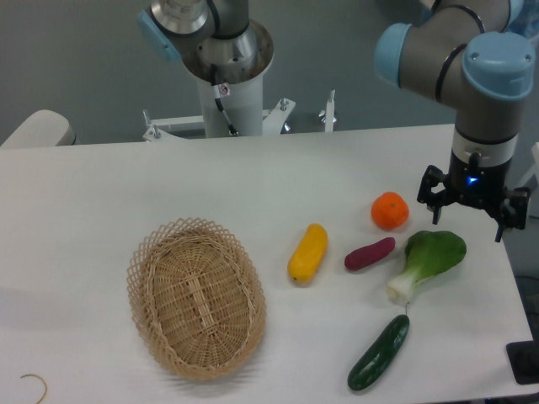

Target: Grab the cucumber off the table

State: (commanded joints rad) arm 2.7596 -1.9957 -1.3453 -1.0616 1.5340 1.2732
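Observation:
The cucumber (pixel 379 352) is dark green and glossy. It lies at a slant on the white table (pixel 101 194) near the front right edge, apart from the other things. My gripper (pixel 467 220) hangs at the far right of the table, pointing down, above and just behind the bok choy (pixel 429 261). Its two black fingers stand spread apart with nothing between them. The gripper is well behind the cucumber and does not touch it.
An orange (pixel 390 210) sits left of the gripper. A purple sweet potato (pixel 369 253) and a yellow squash (pixel 307 252) lie mid-table. A wicker basket (pixel 196 296) stands front left. The arm's base (pixel 227 76) is at the back.

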